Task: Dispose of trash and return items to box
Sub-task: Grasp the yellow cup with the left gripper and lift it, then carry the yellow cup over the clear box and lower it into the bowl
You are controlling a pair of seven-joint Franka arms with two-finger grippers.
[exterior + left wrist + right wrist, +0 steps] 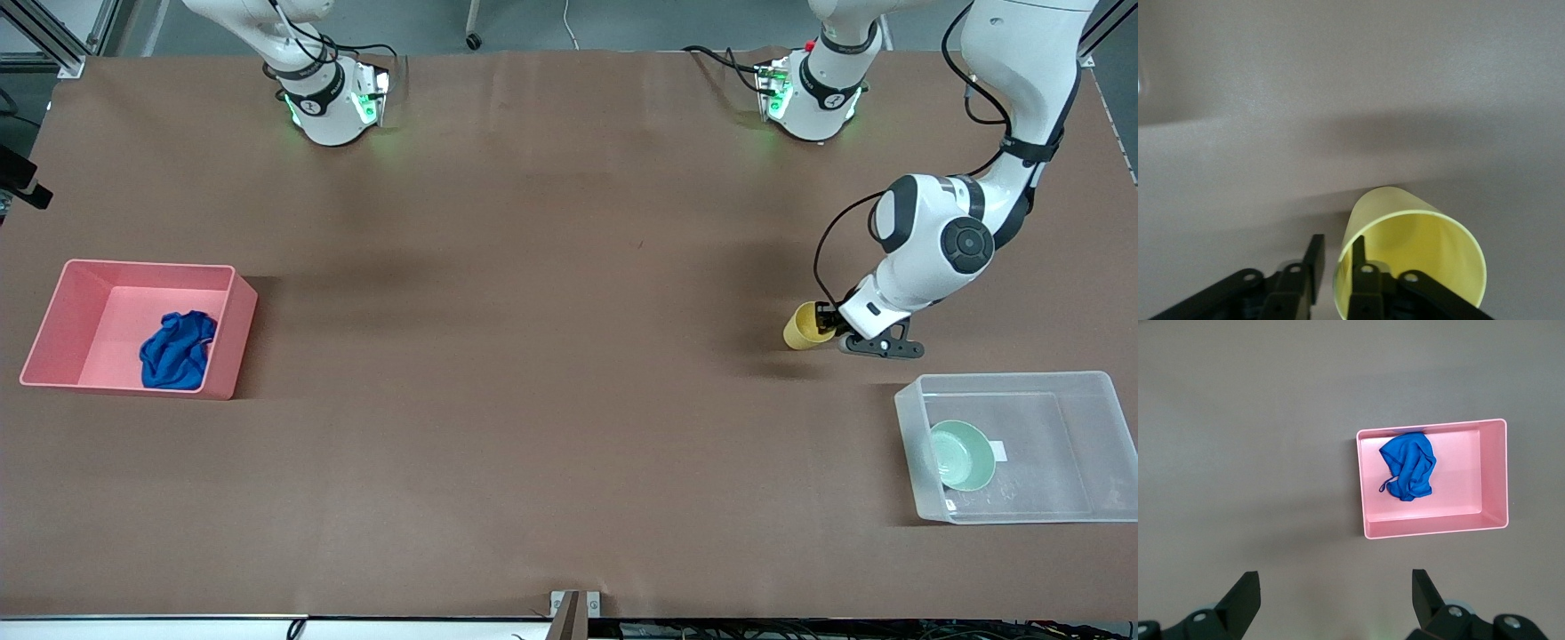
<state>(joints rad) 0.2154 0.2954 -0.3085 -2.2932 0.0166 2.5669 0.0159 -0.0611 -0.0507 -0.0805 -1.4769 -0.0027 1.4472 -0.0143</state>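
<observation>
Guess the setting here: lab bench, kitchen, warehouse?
Most likely a robotics lab bench: two arm bases bolted along a brown-covered table, aluminium framing at the corner, and staged props only: a pink bin, a clear plastic bin, a yellow cup.

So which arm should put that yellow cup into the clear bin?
Probably the left: the left gripper is already closing on the yellow cup wall, right beside the clear bin. The right gripper hangs open above the pink bin.
</observation>
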